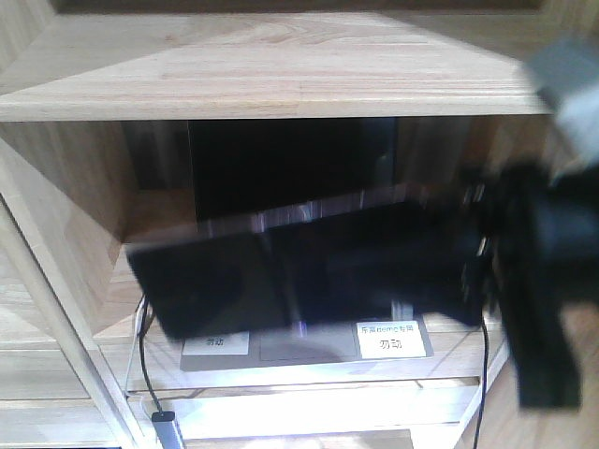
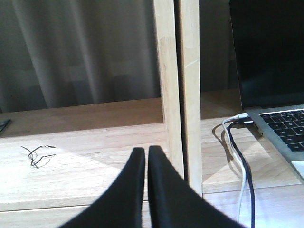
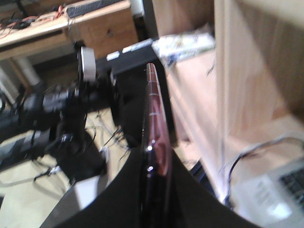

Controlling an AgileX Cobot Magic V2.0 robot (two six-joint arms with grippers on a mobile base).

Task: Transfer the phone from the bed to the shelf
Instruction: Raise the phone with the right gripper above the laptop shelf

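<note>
The light wooden shelf (image 2: 171,71) carried an open grey laptop (image 2: 280,128) on its lower board, with white and dark cables (image 2: 244,180) plugged into its side, and a small tangle of thin black wire (image 2: 37,156) lay left of the upright.

Shelf (image 1: 281,65) pale smooth wood; phone (image 1: 309,276) glossy black, pinkish-gold metallic rim.

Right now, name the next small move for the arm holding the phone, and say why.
Probably ease the right gripper forward and down toward the shelf board. Its fingers clamp the phone, which hangs in front of the laptop, not resting on wood.
</note>
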